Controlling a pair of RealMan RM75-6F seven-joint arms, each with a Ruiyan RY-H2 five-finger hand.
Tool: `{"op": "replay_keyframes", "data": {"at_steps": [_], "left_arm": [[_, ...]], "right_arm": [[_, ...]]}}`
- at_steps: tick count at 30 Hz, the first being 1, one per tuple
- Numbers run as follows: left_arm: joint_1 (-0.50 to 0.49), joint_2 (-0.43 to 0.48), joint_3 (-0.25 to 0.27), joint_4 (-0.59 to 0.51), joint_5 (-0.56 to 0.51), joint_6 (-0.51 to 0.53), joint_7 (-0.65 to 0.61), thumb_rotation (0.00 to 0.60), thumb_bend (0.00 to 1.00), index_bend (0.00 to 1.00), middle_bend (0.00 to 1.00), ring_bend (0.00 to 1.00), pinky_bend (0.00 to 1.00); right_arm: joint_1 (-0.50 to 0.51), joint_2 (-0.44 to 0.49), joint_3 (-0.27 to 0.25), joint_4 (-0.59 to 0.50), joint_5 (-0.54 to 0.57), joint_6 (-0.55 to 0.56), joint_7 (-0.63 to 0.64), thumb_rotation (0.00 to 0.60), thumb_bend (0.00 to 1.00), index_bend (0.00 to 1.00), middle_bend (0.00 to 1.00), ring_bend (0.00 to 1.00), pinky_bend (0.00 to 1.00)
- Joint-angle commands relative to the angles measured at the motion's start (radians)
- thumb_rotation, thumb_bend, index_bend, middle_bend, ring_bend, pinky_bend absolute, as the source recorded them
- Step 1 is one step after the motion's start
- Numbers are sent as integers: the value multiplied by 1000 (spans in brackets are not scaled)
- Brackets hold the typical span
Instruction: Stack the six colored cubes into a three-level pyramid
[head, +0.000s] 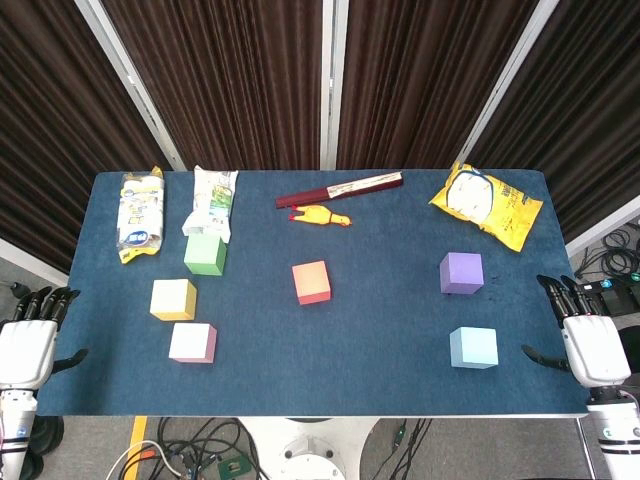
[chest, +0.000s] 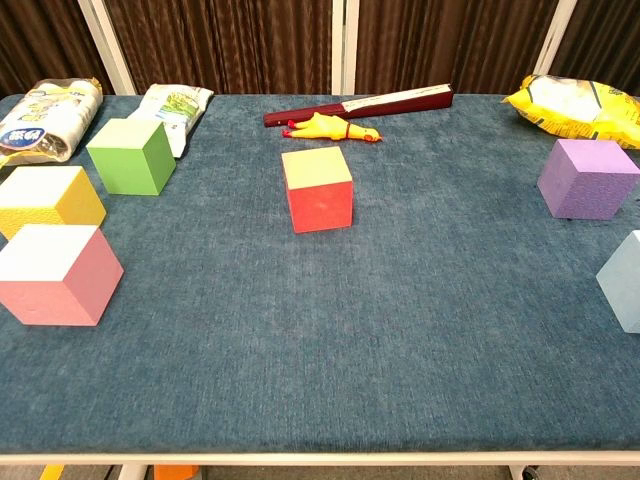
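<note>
Left hand: the left hand (head: 25, 352) is hanging just off the surface's near left corner, showing in the head view only; its fingers (head: 40, 302) are lying apart and pointing away from the robot, with the thumb sticking out sideways; it is holding nothing and touching nothing.
Right hand: the right hand (head: 594, 347) is hanging just off the near right corner in the same way; its fingers (head: 560, 293) are spread and empty, well clear of every cube.
Surface: the blue surface (head: 380, 340) is carrying all six cubes singly, none stacked and none touching another.
Left cubes: the green cube (head: 205, 254) is sitting farthest back; the yellow cube (head: 173, 299) is lying nearer and slightly left of it; the pink cube (head: 193, 342) is sitting nearest the front edge.
Centre cube: the red cube (head: 311, 282) is standing alone in the middle.
Right cubes: the purple cube (head: 461, 273) is sitting behind the light blue cube (head: 473, 347); both are lying near the right hand's side.
Far edge: two snack packets (head: 140, 214) are lying at the left; a rubber chicken (head: 320, 216) is lying just in front of a dark red folded fan (head: 340, 190); a yellow chip bag (head: 487, 204) is lying at the right.
</note>
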Motion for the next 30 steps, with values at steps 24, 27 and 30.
{"op": "replay_keyframes", "data": {"at_steps": [24,27,30], "left_arm": [[-247,56,-60,4,102,-267,-239,600,0,230,175,103,225],[-321,38,-71,39,91,-371,-314,600,0,230,186,123,254],[-375,17,-75,72,67,-456,-345,600,1,230,189,133,261]], "right_arm": [[8,52,37,-6,-15,51,22,600,12,0,119,44,190],[6,64,40,-15,-12,56,20,600,12,0,119,44,190],[4,73,39,-20,-11,57,24,600,11,0,119,44,190]]}}
